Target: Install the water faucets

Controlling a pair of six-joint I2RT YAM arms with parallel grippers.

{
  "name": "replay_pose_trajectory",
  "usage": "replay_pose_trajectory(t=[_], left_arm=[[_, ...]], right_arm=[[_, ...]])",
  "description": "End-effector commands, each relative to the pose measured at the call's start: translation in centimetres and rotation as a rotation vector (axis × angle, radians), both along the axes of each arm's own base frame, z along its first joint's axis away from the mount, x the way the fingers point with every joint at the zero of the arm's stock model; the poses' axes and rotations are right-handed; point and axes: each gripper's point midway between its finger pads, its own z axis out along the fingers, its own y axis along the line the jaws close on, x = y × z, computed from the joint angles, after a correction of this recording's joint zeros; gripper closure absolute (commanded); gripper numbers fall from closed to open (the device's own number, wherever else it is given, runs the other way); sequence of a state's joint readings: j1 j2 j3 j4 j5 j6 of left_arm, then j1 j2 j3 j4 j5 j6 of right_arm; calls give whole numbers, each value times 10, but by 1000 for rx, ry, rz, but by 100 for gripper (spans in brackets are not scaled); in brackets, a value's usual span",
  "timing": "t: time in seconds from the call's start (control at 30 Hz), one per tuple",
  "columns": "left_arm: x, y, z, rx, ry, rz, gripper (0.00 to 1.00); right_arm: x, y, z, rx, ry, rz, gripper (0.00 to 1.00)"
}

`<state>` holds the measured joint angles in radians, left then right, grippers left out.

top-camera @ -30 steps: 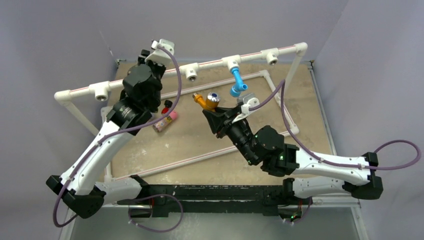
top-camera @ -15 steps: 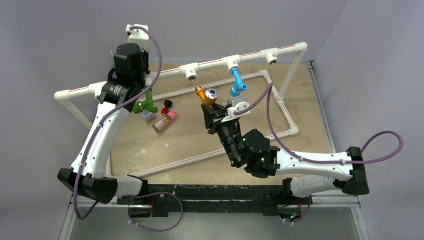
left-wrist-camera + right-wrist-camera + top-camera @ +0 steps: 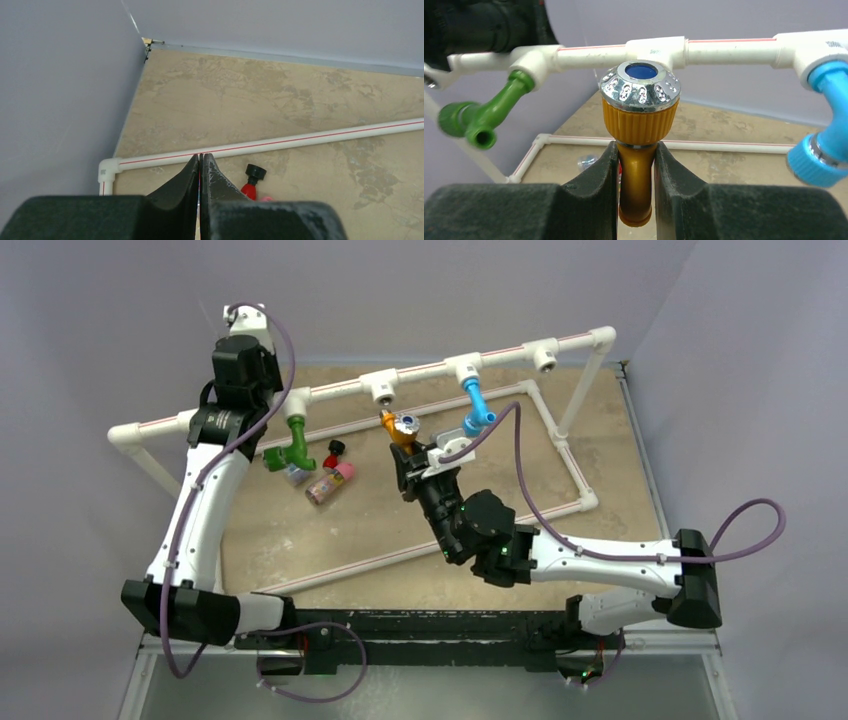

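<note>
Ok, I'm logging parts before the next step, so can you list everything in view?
green faucet: one, green, hanging from a rail socket, left side
blue faucet: one, blue, hanging from a rail socket, right of centre
orange faucet: one, orange with a chrome cap, held close to an empty socket
pipe frame: one, white with a red stripe, raised rail at the back and a loop flat on the table
loose small parts: three, red-black, pink and pale, on the table under the green faucet
table: one, mottled tan
left gripper: one, black, shut and empty, far left
right gripper: one, black, shut on the orange faucet
</note>
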<state>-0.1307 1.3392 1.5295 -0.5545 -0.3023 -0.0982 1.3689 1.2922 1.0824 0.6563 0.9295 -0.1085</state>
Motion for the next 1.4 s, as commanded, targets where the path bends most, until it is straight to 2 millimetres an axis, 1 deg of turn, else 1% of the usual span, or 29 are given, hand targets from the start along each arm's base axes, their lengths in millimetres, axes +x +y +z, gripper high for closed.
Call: replay_pose_trajectory(t=[0.0,0.07,0.23,0.4,0.57,0.8,0.97,1.13,1.37], left_arm=[[-25,-6,2,-57,-33,-28,100],[-29,-10,-2,-73,-31,-43,100],[-30,-20,-9,-112,-14,-79,100],[-28,-24,-10,-121,-15,-88,100],[-21,-25,-15,-121,-3,-83,100],[-11,-25,-14,-130,6,-63,100],[-8,-25,-17,-133,18,-53,100],[-7,-25,-15,-136,16,-56,100],[-9,-26,-15,-139,16,-63,100]], right_arm=[[13,2,37,122,-29,0,100],[18,4,37,121,-29,-11,100],[33,6,34,109,-27,-49,100],[41,-4,27,106,-13,-106,100],[42,-11,21,109,1,-132,100],[42,-20,13,116,30,-151,100],[40,-29,12,132,50,-167,100],[39,-28,11,130,48,-155,100],[43,-15,21,132,20,-155,100]])
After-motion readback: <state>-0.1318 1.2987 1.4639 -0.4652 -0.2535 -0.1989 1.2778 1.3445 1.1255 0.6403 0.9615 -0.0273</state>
